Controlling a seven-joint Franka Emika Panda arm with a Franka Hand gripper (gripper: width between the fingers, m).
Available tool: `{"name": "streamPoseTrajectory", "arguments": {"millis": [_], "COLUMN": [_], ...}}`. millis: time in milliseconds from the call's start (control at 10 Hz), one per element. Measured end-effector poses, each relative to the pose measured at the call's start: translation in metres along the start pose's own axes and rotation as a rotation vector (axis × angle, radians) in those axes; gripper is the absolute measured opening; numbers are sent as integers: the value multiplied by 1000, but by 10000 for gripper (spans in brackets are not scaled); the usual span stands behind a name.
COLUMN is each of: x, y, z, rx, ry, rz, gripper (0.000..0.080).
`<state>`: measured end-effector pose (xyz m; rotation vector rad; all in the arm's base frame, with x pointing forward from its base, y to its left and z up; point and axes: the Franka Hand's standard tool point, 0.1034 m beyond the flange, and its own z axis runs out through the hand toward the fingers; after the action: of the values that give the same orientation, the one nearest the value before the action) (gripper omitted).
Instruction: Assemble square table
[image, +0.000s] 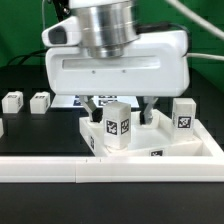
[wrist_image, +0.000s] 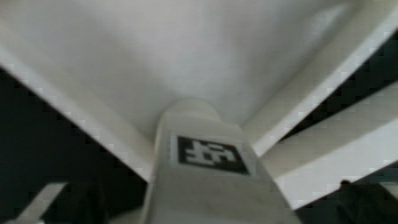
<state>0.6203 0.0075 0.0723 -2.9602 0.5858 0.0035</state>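
The square table's white slab (image: 160, 146) lies at the exterior view's right, behind a long rail. One tagged white leg (image: 116, 126) stands upright on the slab's near-left corner, and a second leg (image: 183, 113) stands on its right corner. My gripper (image: 121, 110) hangs straight over the first leg. Its dark fingers (image: 94, 106) stand open on either side of the leg, with a gap at each side. In the wrist view that leg (wrist_image: 214, 150) rises toward the camera over the slab (wrist_image: 178, 50), tag on a side face. Two loose legs (image: 12, 100) (image: 40, 100) rest on the black table at the left.
A long white rail (image: 70, 171) runs along the front, by the slab's near corner. The marker board (image: 72, 100) shows partly behind the gripper. Another small white block (image: 2, 128) sits at the far left edge.
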Motion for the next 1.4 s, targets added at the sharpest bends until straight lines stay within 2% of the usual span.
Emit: {"name": "streamPoseTrajectory", "arguments": {"millis": [100, 400, 600, 900, 1000, 1100, 1200, 1400], "x": [6, 7, 9, 10, -5, -6, -3, -3], "y": [-4, 6, 7, 9, -3, -13, -10, -9], "z": [-9, -12, -13, -12, -4, 0, -1, -1], "rx": [-12, -29, -29, -45, -45, -49, -53, -54], "ry": [44, 42, 42, 36, -67, -73, -66, -64], "rz": [-212, -605, -656, -874, -931, -956, -941, -856], "gripper": [649, 649, 649, 649, 649, 649, 619, 347]}}
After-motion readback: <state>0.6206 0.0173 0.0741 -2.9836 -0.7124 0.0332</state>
